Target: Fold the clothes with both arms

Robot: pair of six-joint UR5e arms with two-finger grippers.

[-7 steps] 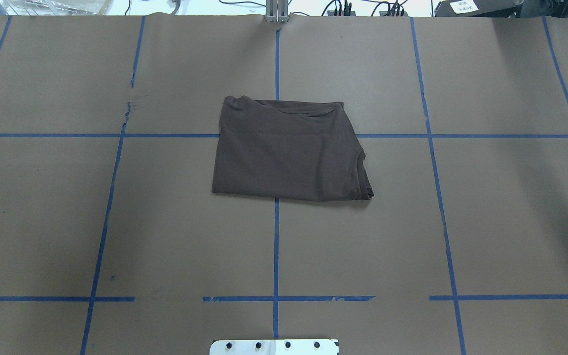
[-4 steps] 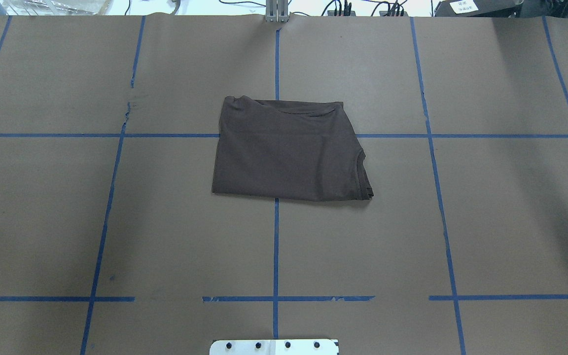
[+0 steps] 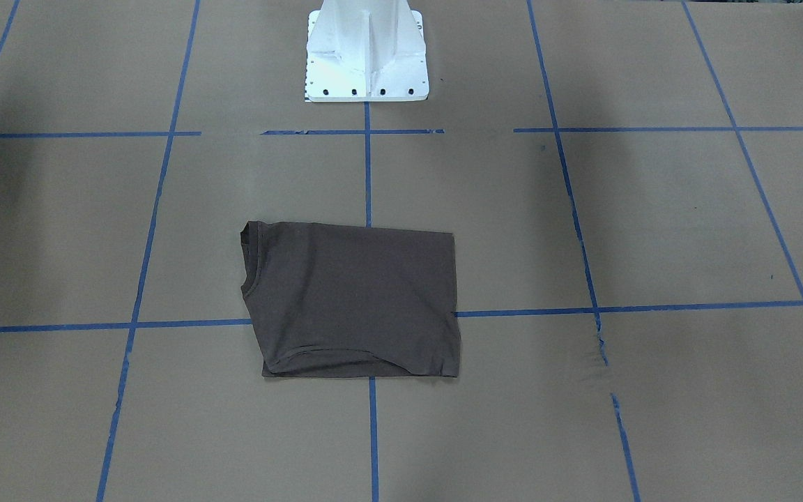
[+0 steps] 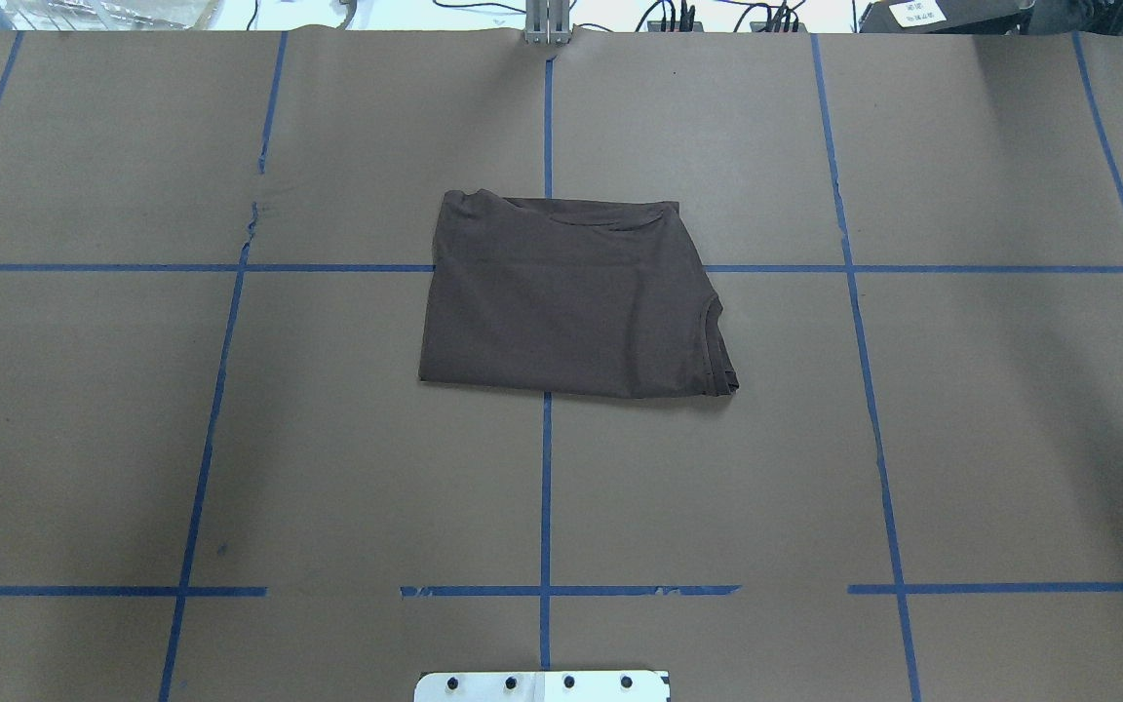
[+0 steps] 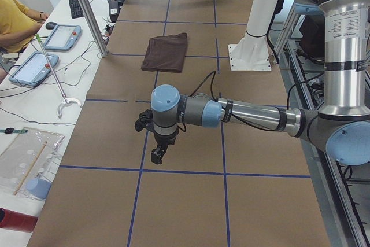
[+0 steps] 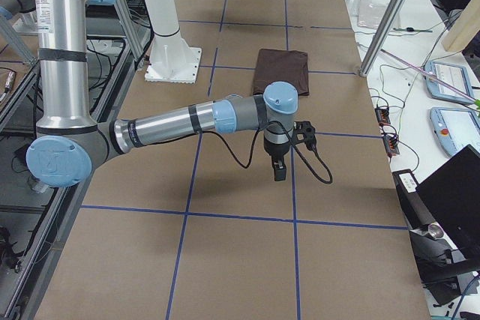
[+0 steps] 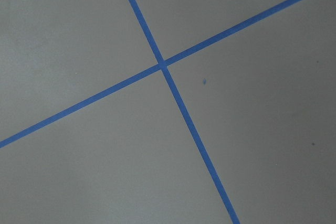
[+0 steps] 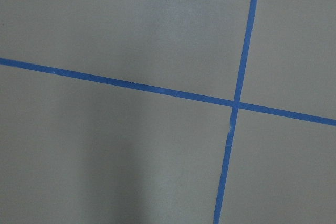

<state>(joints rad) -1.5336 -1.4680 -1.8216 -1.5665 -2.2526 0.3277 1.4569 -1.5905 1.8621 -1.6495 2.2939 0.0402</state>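
The clothes, one dark brown T-shirt (image 4: 571,292), lie folded into a flat rectangle at the middle of the table, collar edge toward the robot's right (image 3: 353,300). It also shows far off in both side views (image 5: 166,52) (image 6: 281,70). Neither arm touches it. The left gripper (image 5: 157,155) hangs over bare paper well off to the robot's left; I cannot tell whether it is open or shut. The right gripper (image 6: 279,172) hangs likewise over the robot's right side, and its state is also unclear. Both wrist views show only brown paper and a crossing of blue tape.
Brown paper with a blue tape grid (image 4: 546,487) covers the table. The white pedestal base (image 3: 366,49) stands at the robot's edge. A person in yellow (image 5: 14,18) sits at a side bench with tablets (image 5: 30,66). A metal post (image 6: 386,24) rises beside the table.
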